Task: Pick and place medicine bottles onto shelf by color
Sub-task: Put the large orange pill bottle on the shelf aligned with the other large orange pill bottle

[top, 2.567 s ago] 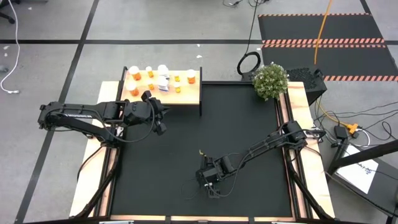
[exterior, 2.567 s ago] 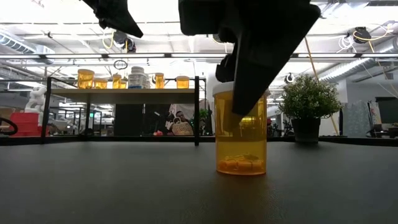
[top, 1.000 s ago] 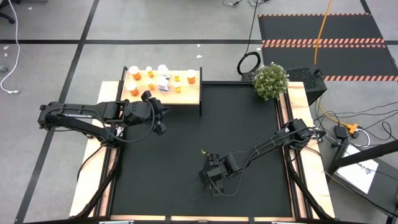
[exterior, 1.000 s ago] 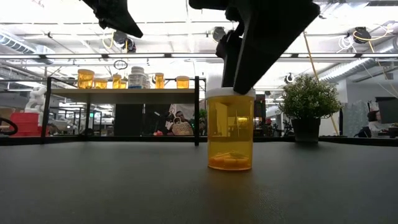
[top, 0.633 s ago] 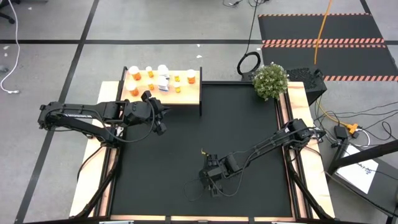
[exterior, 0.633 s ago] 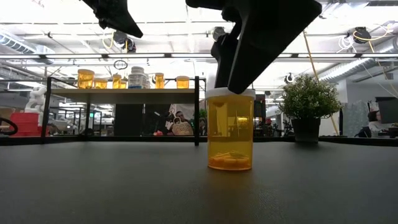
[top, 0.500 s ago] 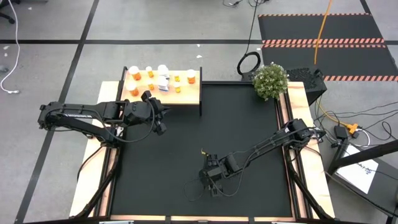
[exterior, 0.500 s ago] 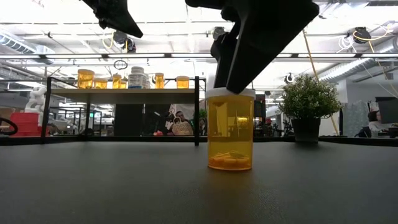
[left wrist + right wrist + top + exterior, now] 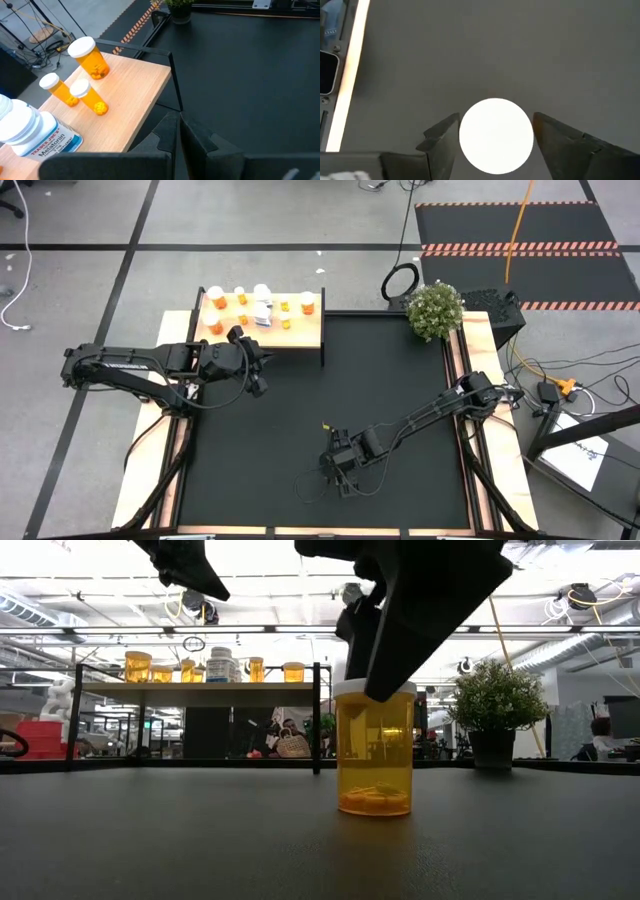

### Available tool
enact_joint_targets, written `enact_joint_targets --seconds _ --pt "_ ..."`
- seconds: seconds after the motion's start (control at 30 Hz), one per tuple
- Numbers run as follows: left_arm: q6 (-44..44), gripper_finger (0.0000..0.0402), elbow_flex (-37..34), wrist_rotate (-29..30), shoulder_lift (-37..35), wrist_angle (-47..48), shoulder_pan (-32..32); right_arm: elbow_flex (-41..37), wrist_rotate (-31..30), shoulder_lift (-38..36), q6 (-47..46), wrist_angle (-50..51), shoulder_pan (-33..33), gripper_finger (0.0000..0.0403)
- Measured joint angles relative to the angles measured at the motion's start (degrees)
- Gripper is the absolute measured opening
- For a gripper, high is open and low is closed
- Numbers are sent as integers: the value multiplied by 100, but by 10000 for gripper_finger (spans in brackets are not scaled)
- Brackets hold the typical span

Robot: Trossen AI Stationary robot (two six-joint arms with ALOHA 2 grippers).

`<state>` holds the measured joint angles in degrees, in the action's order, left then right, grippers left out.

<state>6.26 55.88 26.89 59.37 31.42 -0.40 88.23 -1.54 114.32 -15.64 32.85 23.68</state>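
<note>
Right wrist view: bottle (image 9: 496, 136) between right gripper (image 9: 495, 137) fingers.

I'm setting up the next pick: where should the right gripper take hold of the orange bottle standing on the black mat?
Probably at the white cap, coming straight down. The orange bottle stands upright and alone on the black mat, and the right gripper, fingers open, is already on either side of the cap.
</note>
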Motion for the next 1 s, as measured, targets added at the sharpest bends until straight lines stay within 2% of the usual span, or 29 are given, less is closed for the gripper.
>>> enact_joint_targets --seconds 0.13,0.4,0.63,0.83,1.0 --pt "0 26 0 0 0 0 -1 0 0 0 134 -26 -2 244" --pt "0 26 0 0 0 0 -2 2 9 0 158 -47 -44 206" --pt "0 26 0 0 0 0 -1 2 14 0 158 -44 -54 218" --pt "0 26 0 0 0 0 0 2 25 -44 297 23 -186 212" --pt "3 26 0 0 0 1 -1 49 219 -324 449 235 -403 212"
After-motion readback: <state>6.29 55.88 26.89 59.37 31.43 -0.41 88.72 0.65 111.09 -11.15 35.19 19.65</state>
